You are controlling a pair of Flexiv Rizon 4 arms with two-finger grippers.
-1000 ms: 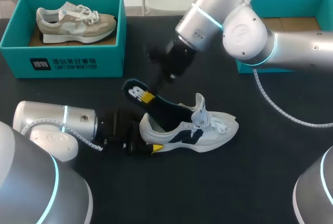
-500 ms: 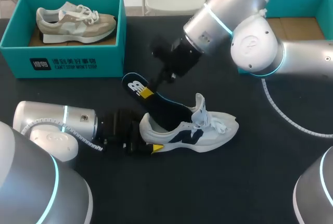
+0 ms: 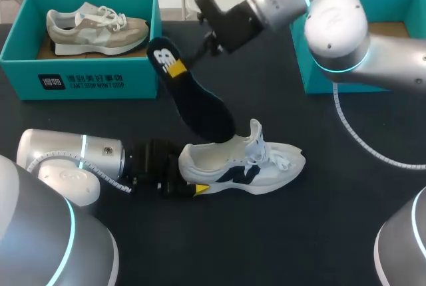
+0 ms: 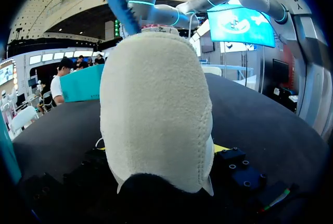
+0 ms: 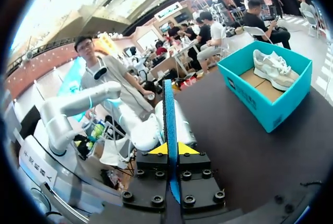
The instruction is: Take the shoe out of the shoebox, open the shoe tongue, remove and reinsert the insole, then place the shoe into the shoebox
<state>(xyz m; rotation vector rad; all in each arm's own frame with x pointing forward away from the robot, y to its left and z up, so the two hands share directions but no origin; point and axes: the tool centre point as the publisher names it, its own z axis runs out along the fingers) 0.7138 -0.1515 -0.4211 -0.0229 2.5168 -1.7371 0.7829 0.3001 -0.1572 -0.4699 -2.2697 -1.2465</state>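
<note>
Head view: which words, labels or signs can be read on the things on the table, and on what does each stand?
Left shoebox, front wall: white logo and two lines of print, too small to read surely.
Insole, heel end: a white mark, not legible.
Shoe, side: a dark emblem, no readable words.

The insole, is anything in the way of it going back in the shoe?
Nothing visible. The insole, pinched by the right gripper, has its low end at the open mouth of the shoe. The left gripper holds only the heel.
</note>
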